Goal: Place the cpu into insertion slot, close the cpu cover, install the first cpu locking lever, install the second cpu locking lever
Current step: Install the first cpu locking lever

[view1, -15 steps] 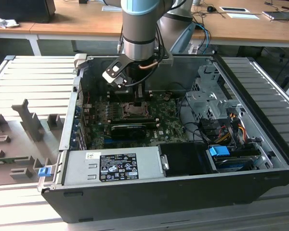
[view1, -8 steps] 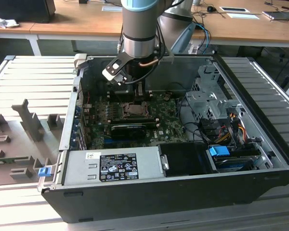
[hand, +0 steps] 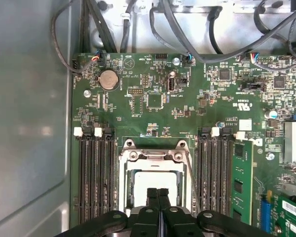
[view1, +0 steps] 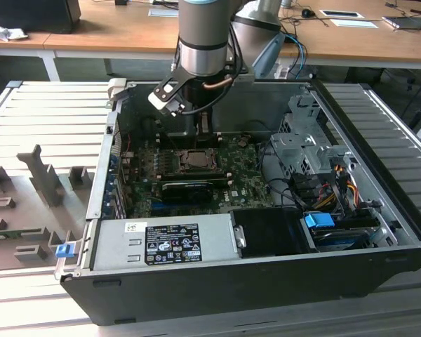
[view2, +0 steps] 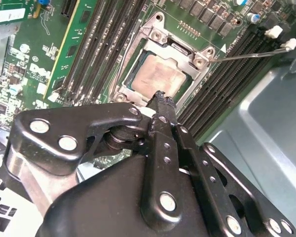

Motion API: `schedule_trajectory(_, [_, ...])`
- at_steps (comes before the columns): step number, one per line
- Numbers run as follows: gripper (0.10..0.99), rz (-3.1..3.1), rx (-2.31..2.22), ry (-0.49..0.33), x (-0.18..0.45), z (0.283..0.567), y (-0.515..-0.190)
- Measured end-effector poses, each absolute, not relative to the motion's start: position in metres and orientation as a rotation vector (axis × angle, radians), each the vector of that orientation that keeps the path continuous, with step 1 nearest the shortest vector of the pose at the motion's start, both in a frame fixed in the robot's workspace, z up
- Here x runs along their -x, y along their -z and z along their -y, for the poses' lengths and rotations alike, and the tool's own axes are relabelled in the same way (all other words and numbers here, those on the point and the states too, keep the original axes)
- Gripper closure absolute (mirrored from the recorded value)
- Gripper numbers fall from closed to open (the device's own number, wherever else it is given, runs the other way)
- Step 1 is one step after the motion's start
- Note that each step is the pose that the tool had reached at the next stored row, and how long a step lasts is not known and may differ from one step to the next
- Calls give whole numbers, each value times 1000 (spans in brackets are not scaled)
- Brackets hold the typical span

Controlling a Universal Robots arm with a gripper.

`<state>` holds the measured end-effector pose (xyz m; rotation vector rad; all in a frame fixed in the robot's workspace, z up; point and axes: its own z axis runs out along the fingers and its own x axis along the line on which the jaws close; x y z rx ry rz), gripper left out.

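Second wrist view: gripper (view2: 161, 98) fingers pressed together, nothing btw them, tips hovering just over the socket's edge. The cpu (view2: 160, 79) sits in the insertion slot (view2: 136, 69), its dull metal top showing thru the cut-out of the cpu cover (view2: 197, 55), which lies flat over it. A thin metal lever (view2: 249, 53) sticks out from the socket corner across the black memory slots (view2: 227, 74). Exterior view: arm (view1: 205, 35) hangs over the motherboard (view1: 252, 184) inside the open pc case (view1: 266, 281).
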<state>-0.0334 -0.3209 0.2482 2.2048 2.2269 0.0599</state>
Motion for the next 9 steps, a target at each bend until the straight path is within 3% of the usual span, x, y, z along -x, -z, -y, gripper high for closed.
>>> schedule_trajectory(9, [980,-2227,-2205,-58,33,321,-285])
